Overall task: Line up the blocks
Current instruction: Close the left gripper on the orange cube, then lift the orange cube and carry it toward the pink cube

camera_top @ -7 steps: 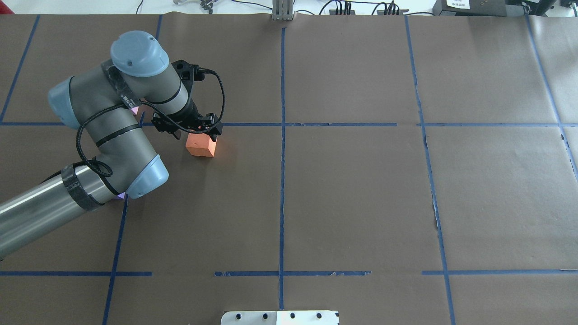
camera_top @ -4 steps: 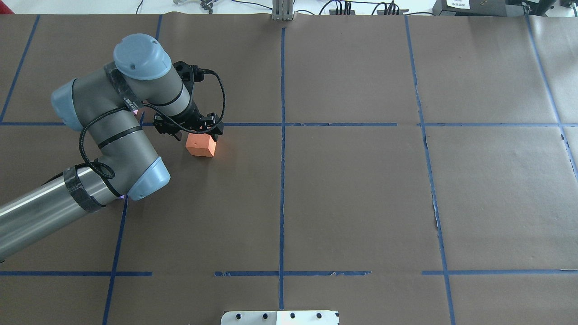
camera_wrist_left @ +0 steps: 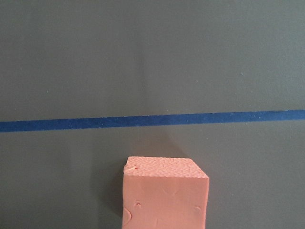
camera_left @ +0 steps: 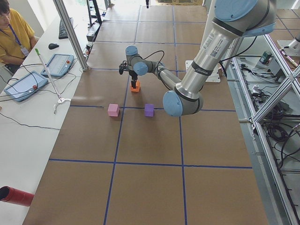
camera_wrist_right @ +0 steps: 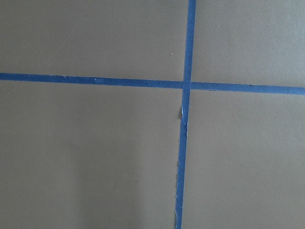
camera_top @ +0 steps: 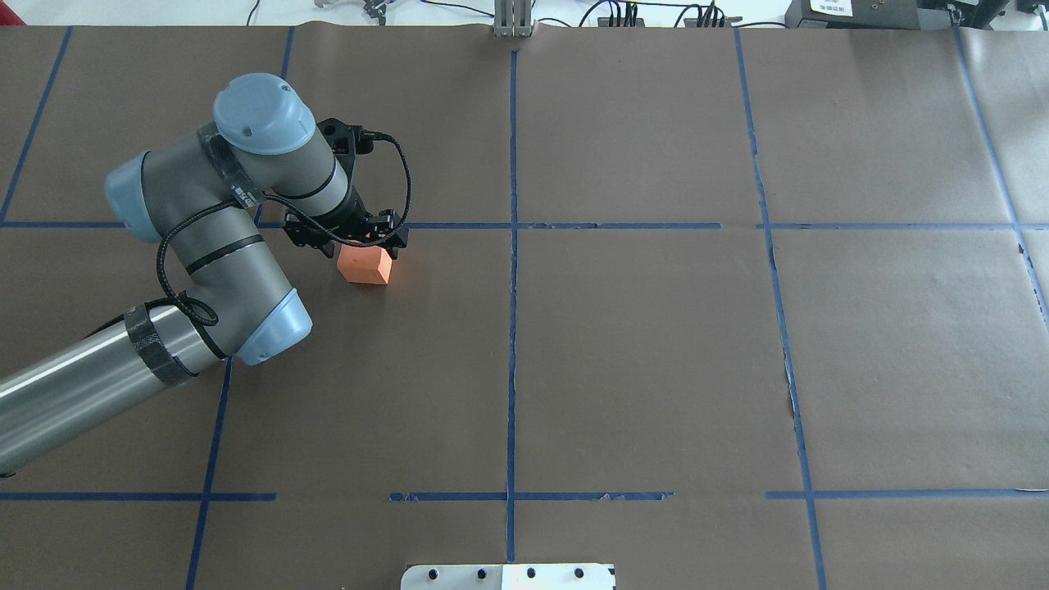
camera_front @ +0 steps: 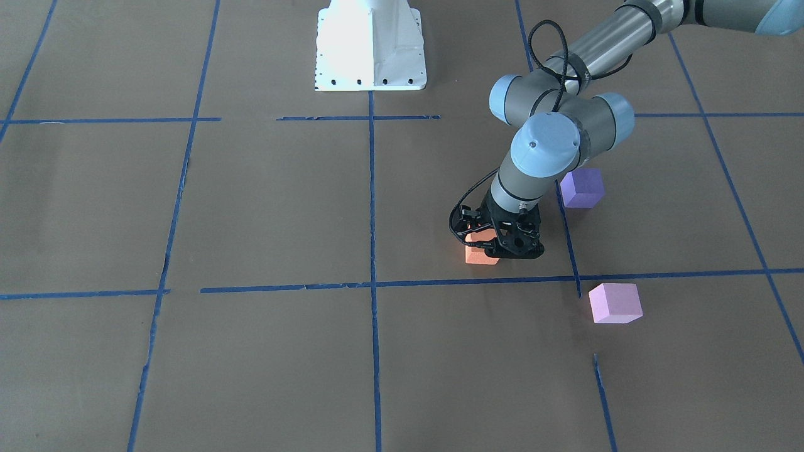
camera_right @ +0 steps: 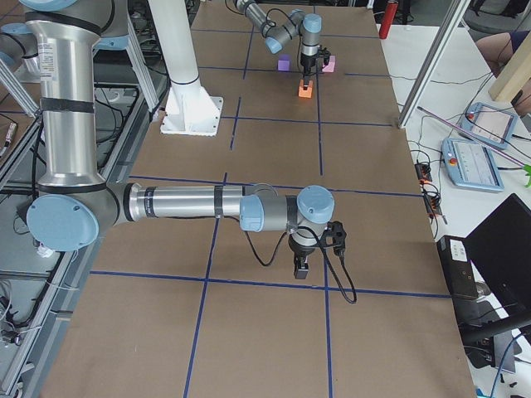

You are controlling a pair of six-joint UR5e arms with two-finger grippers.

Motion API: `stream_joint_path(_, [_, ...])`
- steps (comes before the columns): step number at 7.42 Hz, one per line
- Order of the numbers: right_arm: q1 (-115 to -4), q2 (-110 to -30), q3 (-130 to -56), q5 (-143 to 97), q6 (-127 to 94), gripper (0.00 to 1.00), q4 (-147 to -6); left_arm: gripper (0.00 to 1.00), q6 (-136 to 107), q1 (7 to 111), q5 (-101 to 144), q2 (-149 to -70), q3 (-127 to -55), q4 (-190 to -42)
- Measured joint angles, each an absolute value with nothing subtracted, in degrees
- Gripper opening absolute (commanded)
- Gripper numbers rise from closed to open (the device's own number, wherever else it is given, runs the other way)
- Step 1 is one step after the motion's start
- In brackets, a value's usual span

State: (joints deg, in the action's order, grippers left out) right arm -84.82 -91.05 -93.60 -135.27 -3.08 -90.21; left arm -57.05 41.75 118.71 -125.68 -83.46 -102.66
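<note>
The orange block (camera_top: 365,266) sits just on the near side of a blue tape line, at or barely above the table. It also shows in the front view (camera_front: 478,256) and fills the bottom of the left wrist view (camera_wrist_left: 164,200). My left gripper (camera_top: 361,244) points straight down and is open over it. The violet-purple block (camera_front: 582,188) and the pale pink block (camera_front: 615,302) lie apart on the table towards the robot's left. The left arm hides both from overhead. My right gripper (camera_right: 297,267) hangs low over bare table far away, and I cannot tell whether it is open or shut.
Blue tape lines (camera_top: 512,328) split the brown table into squares. The white robot base plate (camera_front: 370,50) stands at the robot's edge. An operator (camera_left: 11,28) and tablets (camera_left: 21,85) are at the far side table.
The left arm's wrist and elbow shifted slightly over the table. The gripper and the orange block stayed nearly in place, perhaps a touch lower.
</note>
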Motion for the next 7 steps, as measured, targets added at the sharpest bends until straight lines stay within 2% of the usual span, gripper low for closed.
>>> stream_joint_path(1, [-84.8,-91.1,-93.6,-135.3,-3.1,1.00,-90.2,0.88,-57.0,41.7,118.5,-125.9,-82.5,-103.7])
stream_joint_path(2, [-84.8,-91.1,-93.6,-135.3,-3.1,1.00,-90.2,0.71,-57.0,41.7,118.4,-126.2,-81.7,-104.2])
stream_joint_path(3, [-84.8,-91.1,-93.6,-135.3,-3.1,1.00,-90.2,0.38,-57.0,41.6,118.4,-126.3,-81.0,-104.6])
stream_joint_path(4, [-84.8,-91.1,-93.6,-135.3,-3.1,1.00,-90.2,0.21,-56.9,41.5,118.4,-126.4,-80.7,-104.9])
stream_joint_path(5, [-84.8,-91.1,-93.6,-135.3,-3.1,1.00,-90.2,0.19,-56.8,41.3,118.4,-126.4,-80.7,-105.0])
stream_joint_path(7, [-84.8,-91.1,-93.6,-135.3,-3.1,1.00,-90.2,0.20,-56.5,42.4,118.5,-126.3,-83.0,-103.7])
